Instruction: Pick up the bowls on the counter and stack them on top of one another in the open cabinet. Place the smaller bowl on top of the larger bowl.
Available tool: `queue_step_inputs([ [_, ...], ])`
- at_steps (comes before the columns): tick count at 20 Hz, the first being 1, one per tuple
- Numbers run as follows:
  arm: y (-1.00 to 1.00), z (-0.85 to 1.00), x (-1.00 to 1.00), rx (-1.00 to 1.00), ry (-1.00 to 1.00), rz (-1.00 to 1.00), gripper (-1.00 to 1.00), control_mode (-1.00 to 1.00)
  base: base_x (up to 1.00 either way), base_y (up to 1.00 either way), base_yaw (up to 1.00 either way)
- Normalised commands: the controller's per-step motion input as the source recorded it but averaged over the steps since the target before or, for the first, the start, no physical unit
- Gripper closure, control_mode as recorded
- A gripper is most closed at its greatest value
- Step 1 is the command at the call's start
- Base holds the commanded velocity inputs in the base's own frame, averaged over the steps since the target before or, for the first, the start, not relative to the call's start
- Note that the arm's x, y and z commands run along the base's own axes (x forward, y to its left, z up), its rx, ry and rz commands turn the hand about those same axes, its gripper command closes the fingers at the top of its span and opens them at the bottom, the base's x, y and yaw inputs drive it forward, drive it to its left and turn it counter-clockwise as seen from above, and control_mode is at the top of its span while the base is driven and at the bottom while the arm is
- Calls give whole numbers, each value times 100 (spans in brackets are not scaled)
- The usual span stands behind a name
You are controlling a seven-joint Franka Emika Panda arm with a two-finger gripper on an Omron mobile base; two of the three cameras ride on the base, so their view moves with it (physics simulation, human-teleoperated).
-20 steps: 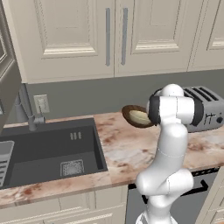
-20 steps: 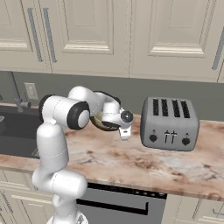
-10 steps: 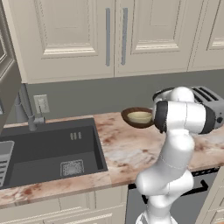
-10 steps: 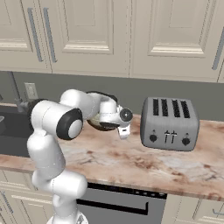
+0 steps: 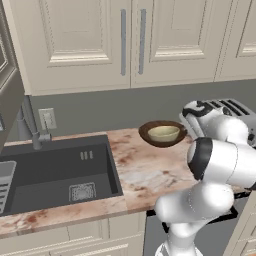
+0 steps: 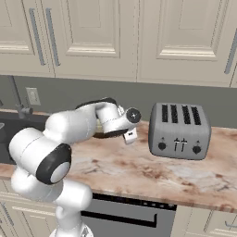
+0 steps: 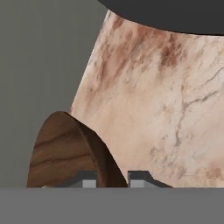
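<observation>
While the gripper (image 7: pixel 113 180) pinches the brown bowl's (image 7: pixel 65 153) rim between nearly closed jaws, the olive bowl (image 5: pixel 163 133) sits inside.

— Setting? 
— Home kitchen: cream panelled wall cabinets (image 5: pixel 125 40) across the top, dark sink (image 5: pixel 55 175) lower left. 
— Further evidence? 
— Marbled counter (image 6: pixel 152 169), silver four-slot toaster (image 6: pixel 179 131) centre right.

Larger bowl (image 7: pixel 65 148) – wood-grain, smooth; counter (image 7: pixel 166 105) – polished marbled stone; toaster (image 6: pixel 179 131) matt metal.
</observation>
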Motion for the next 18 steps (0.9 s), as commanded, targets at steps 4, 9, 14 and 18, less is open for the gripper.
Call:
queue_step_inputs([
  [4,12,51,-72,-6,0,21,100,-100,0,0,0],
  [9,8,39,-75,-5,0,22,100,-100,0,0,0],
  [14,12,38,-76,-1,0,20,100,-100,0,0,0],
  [18,21,45,-75,1,4,17,100,-100,0,0,0],
])
